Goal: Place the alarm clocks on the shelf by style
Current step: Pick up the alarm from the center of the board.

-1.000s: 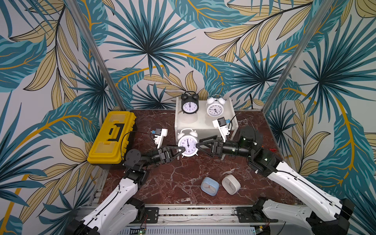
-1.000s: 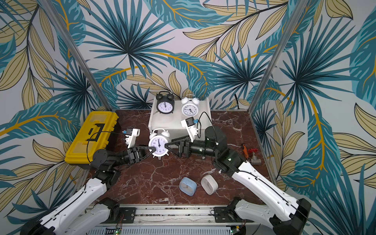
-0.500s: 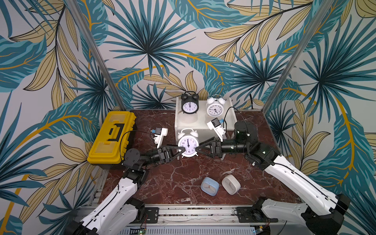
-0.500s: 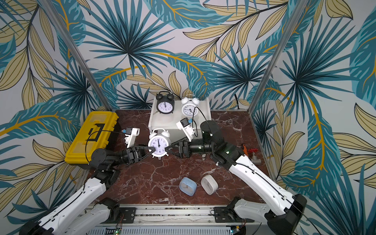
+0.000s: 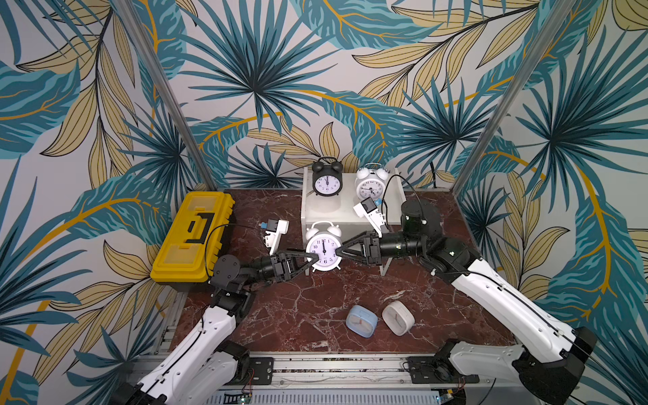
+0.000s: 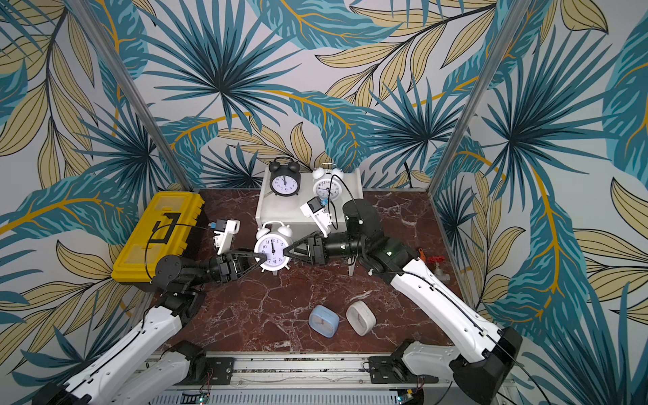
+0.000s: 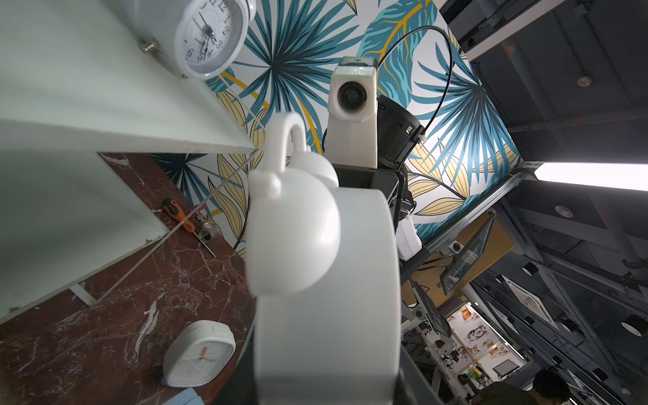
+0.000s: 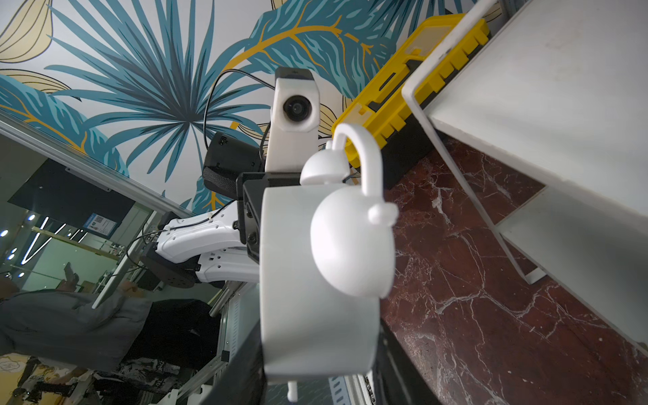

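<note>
A glossy white plastic twin-bell clock (image 5: 323,249), round-faced with domed bells and a hoop handle, is held upright just in front of the flat-boarded white shelf (image 5: 336,210), over the veined red-brown marble tabletop (image 5: 308,301). The left gripper (image 5: 312,258), its arm stretched low and level, clamps one side. The right gripper (image 5: 339,250), reaching level from opposite, straddles the other; whether it grips cannot be told.
</note>
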Controlling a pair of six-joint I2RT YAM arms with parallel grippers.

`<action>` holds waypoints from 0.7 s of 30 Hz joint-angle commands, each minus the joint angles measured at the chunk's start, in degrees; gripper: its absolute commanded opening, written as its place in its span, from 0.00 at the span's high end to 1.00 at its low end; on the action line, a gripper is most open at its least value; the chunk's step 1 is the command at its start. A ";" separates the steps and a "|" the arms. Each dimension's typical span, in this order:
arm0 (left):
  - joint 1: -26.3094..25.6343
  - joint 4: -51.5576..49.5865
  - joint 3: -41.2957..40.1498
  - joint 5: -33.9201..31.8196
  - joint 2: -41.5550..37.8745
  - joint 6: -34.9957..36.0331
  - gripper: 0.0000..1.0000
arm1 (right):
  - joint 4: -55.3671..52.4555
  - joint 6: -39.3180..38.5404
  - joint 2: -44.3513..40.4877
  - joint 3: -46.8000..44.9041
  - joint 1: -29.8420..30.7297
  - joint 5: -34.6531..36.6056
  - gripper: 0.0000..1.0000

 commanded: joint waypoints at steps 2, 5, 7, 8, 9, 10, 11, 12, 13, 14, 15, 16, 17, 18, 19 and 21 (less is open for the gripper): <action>0.00 0.75 2.92 0.01 -0.39 1.30 0.71 | -0.98 -1.20 0.38 0.53 0.19 -1.35 0.63; 0.02 -0.51 2.92 -0.04 -0.39 2.03 0.70 | -1.03 -1.93 0.00 0.46 0.19 -0.78 0.70; 0.13 -1.53 2.89 -0.38 -0.48 2.63 0.62 | -0.98 -2.45 -0.38 0.34 0.21 -0.73 0.73; 0.18 -2.15 2.92 -0.77 -0.63 2.84 0.52 | -1.01 -2.75 -0.56 0.39 0.23 -0.71 0.74; 0.30 -2.62 2.92 -1.54 -0.79 2.78 0.38 | -1.22 -3.08 -0.67 0.53 0.21 -0.69 0.75; 0.48 -2.90 3.16 -2.28 -0.86 2.69 0.30 | -1.51 -3.47 -0.83 0.56 0.22 -0.38 0.76; 0.60 -2.71 3.56 -2.62 -1.00 2.76 0.25 | -1.79 -3.85 -1.00 0.70 0.22 -0.07 0.76; 0.77 -3.04 4.06 -2.78 -1.13 3.13 0.21 | -1.95 -4.01 -1.10 0.64 0.20 0.04 0.76; 0.87 -4.55 4.72 -3.21 -1.31 4.10 0.17 | -1.98 -4.40 -1.28 0.61 0.21 0.28 0.77; 1.04 -6.96 5.37 -3.77 -1.58 5.49 0.13 | -2.00 -4.78 -1.54 0.50 0.15 0.55 0.77; 1.05 -8.84 5.87 -4.16 -1.79 6.75 0.12 | -1.81 -4.90 -1.95 0.33 0.20 0.70 0.78; 1.11 -10.76 6.32 -4.40 -1.97 7.94 0.11 | -1.47 -4.99 -2.30 0.10 0.23 1.04 0.79; 1.22 -12.25 6.60 -4.49 -2.09 8.84 0.11 | -1.10 -5.11 -2.78 -0.28 0.17 1.69 0.79; 1.23 -13.09 6.59 -4.56 -2.20 9.16 0.11 | -0.64 -5.05 -3.31 -0.59 0.19 2.39 0.79; 1.31 -13.57 6.41 -4.48 -2.44 9.26 0.10 | -0.26 -5.04 -3.81 -1.04 0.19 3.00 0.79; 1.47 -14.52 5.71 -4.34 -3.35 9.32 0.09 | 0.52 -5.34 -4.89 -1.64 0.23 4.71 0.79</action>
